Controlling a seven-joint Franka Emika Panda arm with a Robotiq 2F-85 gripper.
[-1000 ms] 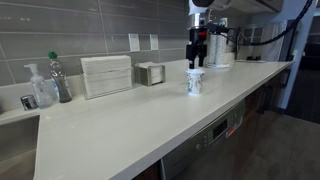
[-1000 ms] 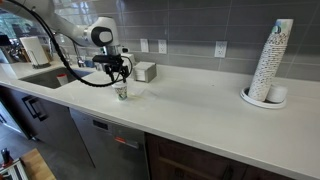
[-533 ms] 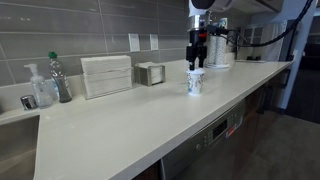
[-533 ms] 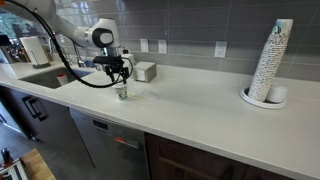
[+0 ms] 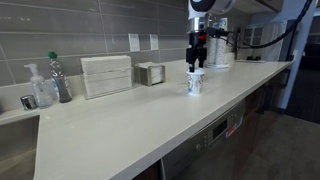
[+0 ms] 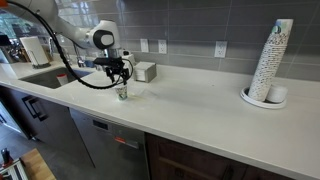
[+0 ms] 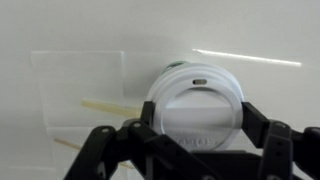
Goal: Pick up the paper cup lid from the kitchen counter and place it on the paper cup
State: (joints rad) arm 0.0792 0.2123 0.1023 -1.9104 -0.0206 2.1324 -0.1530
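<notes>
The paper cup (image 5: 195,84) stands upright on the kitchen counter (image 5: 130,120), also in the other exterior view (image 6: 121,93). The paper cup lid (image 7: 195,100) lies flat on the cup's rim and hides the cup in the wrist view. It shows as a thin white cap in an exterior view (image 5: 195,71). My gripper (image 5: 197,63) hangs straight above the cup, pointing down. In the wrist view its fingers (image 7: 197,125) stand spread about as wide as the lid, one at each side. The gripper holds the lid by its sides.
A stack of folded white paper towels, a small metal holder (image 5: 150,74) and soap bottles (image 5: 40,88) stand along the tiled wall. A taller stack of paper cups is behind the cup. The stack stands far off. The counter's front edge (image 6: 150,135) is close.
The gripper has stayed above the cup and come down slightly toward the cup. The cup has not moved; the lid has come down slightly with the gripper.
</notes>
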